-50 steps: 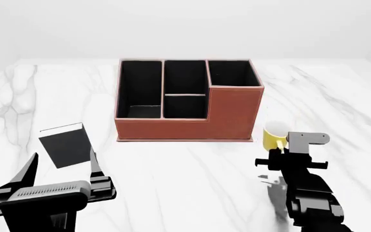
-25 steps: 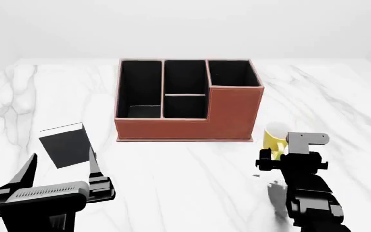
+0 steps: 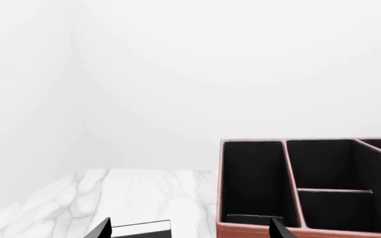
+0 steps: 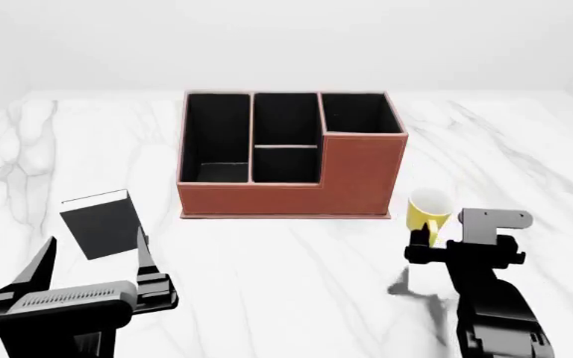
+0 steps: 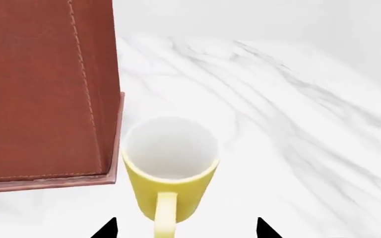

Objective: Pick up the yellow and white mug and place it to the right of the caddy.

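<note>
The yellow and white mug [image 4: 429, 208] stands upright on the marble table, just right of the front right corner of the reddish-brown caddy [image 4: 292, 190]. In the right wrist view the mug [image 5: 170, 168] sits beside the caddy's wall [image 5: 45, 89], with its handle turned toward my right gripper [image 5: 185, 230]. That gripper [image 4: 444, 240] is open, its fingertips on either side of the handle and apart from it. My left gripper [image 4: 95, 261] is open and empty at the front left; from its own camera it [image 3: 189, 232] faces the caddy [image 3: 309, 188].
A small dark upright block [image 4: 102, 224] stands between the left gripper and the caddy, and its white top [image 3: 141, 228] shows in the left wrist view. Bare marble [image 4: 525, 149] stretches to the right of the caddy and the mug.
My right gripper has shifted a little to the right, so more of the mug shows. The mug, caddy and left arm stay where they were.
</note>
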### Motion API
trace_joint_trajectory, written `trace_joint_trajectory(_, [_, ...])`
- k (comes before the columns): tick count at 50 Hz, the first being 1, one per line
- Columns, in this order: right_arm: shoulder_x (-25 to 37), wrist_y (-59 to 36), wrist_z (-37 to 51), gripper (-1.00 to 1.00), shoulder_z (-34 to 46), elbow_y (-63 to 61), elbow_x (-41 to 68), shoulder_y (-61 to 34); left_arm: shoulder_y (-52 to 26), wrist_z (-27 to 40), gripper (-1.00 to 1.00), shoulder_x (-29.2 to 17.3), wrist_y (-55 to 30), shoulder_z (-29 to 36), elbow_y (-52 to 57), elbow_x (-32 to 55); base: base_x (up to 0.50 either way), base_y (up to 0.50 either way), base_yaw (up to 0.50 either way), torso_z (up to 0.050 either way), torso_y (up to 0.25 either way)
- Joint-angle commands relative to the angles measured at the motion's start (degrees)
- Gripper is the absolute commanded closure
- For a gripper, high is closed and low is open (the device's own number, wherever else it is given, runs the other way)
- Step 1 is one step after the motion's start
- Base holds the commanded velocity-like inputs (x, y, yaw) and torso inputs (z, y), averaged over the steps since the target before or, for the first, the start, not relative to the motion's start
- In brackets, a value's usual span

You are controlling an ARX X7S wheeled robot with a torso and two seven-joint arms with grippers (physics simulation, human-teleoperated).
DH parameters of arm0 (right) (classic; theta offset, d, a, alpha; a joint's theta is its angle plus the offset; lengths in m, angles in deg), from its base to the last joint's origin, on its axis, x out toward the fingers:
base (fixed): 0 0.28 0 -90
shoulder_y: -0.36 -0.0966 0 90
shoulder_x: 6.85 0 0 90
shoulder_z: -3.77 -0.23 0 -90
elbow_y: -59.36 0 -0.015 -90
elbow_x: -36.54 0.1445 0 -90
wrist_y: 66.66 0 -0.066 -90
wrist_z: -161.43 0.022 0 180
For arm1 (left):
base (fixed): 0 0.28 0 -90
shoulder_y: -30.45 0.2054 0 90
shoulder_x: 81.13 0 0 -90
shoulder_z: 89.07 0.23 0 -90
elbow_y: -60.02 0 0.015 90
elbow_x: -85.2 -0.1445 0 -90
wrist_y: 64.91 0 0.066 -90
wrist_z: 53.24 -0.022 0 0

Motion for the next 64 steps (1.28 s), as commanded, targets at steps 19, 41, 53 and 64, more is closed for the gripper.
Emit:
trace_joint_trajectory(19, [1.38,-18.77,0.63,-1.00,-3.40,-48.46,4.56,21.88,0.22,0.60,-1.00,-0.52,-0.40,0.26,1.38,0.20,0.00,0.00,0.00,0.000,0.000])
trace_joint_trajectory(41, [3.02,-27.37,2.07,-1.00,-8.21,-74.85,8.05,31.06,0.97,1.05,-1.00,-1.08,-0.38,0.33,2.97,0.22,0.00,0.00,0.00,0.000,0.000])
trace_joint_trajectory(53, [3.57,-27.80,2.32,-1.00,-10.85,-82.90,9.09,35.26,2.06,1.61,-1.00,-1.57,-0.33,0.52,4.84,-0.45,0.00,0.00,0.00,0.000,0.000])
trace_joint_trajectory(64, [3.44,-27.36,2.64,-1.00,-11.71,-86.81,9.44,38.04,3.10,2.10,-1.00,-2.06,-0.23,0.36,6.41,-0.83,0.00,0.00,0.00,0.000,0.000])
